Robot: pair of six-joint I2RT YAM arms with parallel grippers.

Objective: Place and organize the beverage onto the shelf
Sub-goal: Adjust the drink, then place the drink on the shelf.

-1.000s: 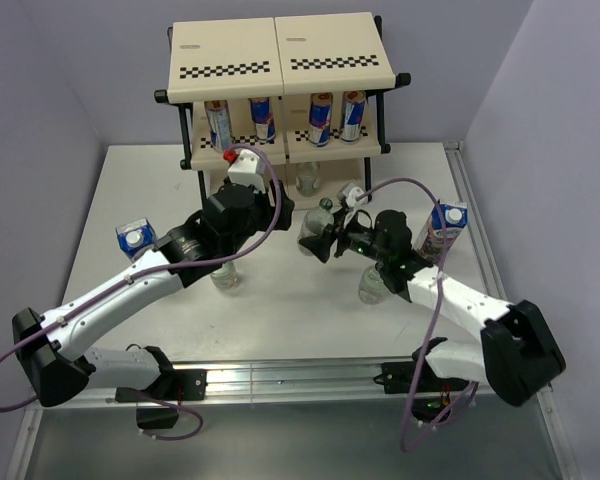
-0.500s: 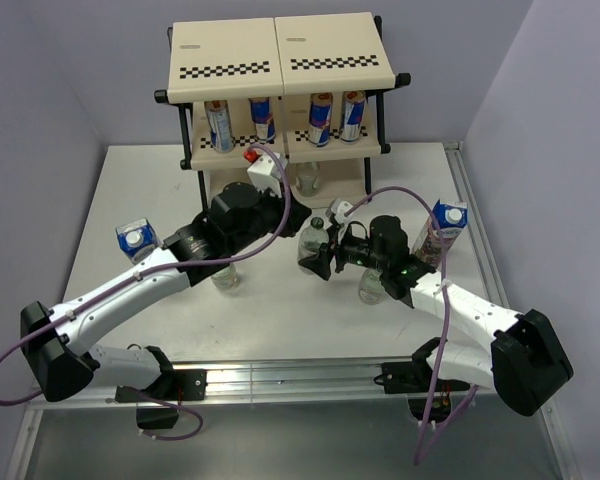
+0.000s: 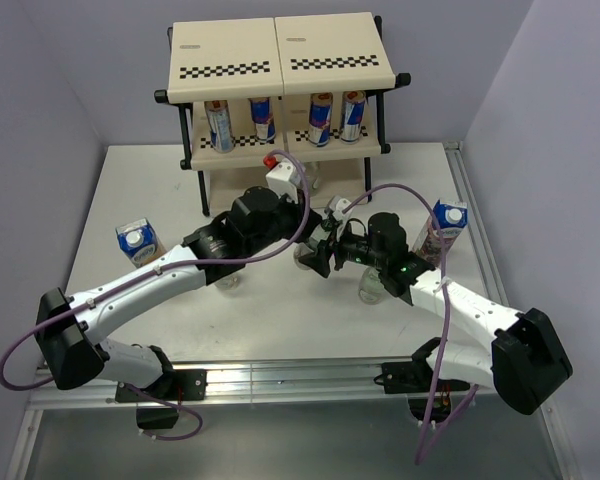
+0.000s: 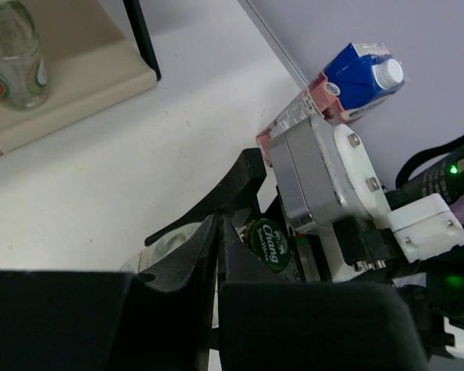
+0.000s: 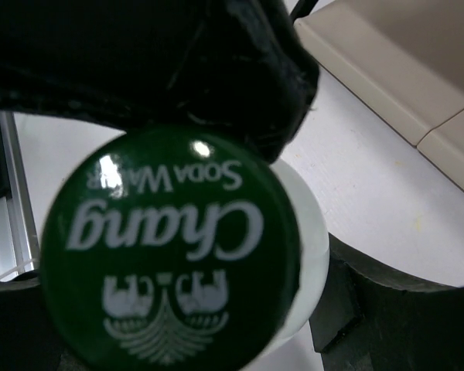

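Note:
The cream shelf [image 3: 280, 65] stands at the back, with several slim cans [image 3: 220, 122] on its middle tier and one clear bottle [image 4: 11, 54] on its bottom tier. My right gripper [image 3: 318, 252] is shut on a green-capped bottle [image 5: 170, 247] at mid table, and the cap [image 4: 268, 243] faces its wrist camera. My left gripper [image 3: 302, 238] sits right against that bottle, jaws shut together with nothing between them [image 4: 219, 224]. A purple carton [image 3: 442, 228] stands at the right and a blue-topped carton [image 3: 137, 240] at the left.
Two more clear bottles stand on the table: one [image 3: 372, 285] beside the right forearm, one [image 3: 228, 278] half under the left arm. The shelf's black frame leg [image 3: 202, 190] is just behind the left gripper. Walls close in on both sides.
My left arm has swung right, up to the bottle in the right gripper, and its jaws have shut. The right gripper has kept its bottle and shifted a little towards the front of the table.

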